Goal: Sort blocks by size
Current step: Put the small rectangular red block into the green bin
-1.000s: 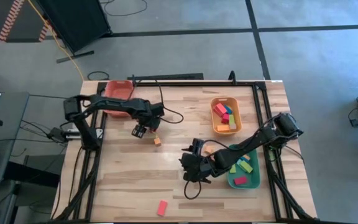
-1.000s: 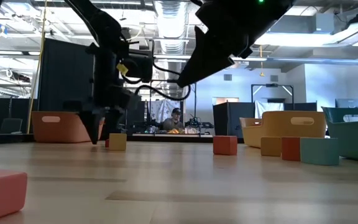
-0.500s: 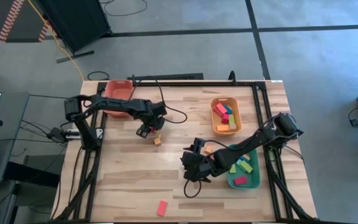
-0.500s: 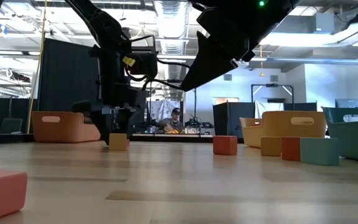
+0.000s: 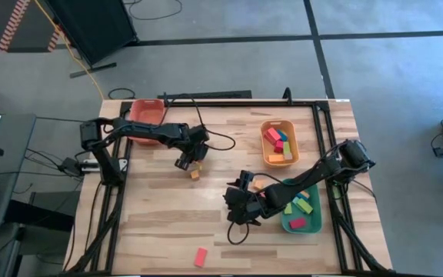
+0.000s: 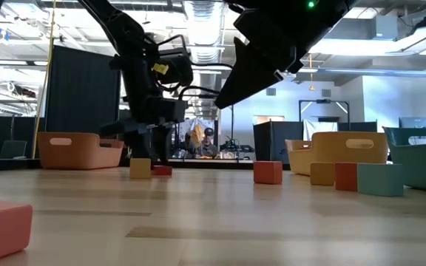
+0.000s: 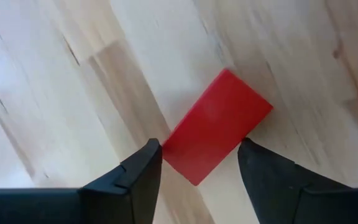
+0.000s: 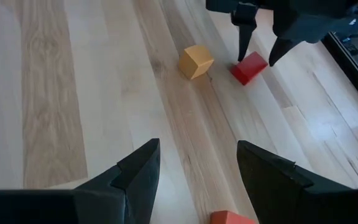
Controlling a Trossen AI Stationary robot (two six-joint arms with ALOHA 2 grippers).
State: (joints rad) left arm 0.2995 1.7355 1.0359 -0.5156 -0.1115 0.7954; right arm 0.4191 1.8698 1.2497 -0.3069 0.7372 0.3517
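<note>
Red block lies flat on pale wood in the left wrist view, one end between the left gripper's spread fingers, not yet pinched; squaring across its short sides should help. From above, an orange cube sits just beside, crowding the approach. The right gripper hovers mid-table, fingers wide, empty, near the green tray.

At left of centre, the left gripper hangs down to the table, just behind a small yellow block and a flat red block. A pink block fills the lower left corner.
</note>
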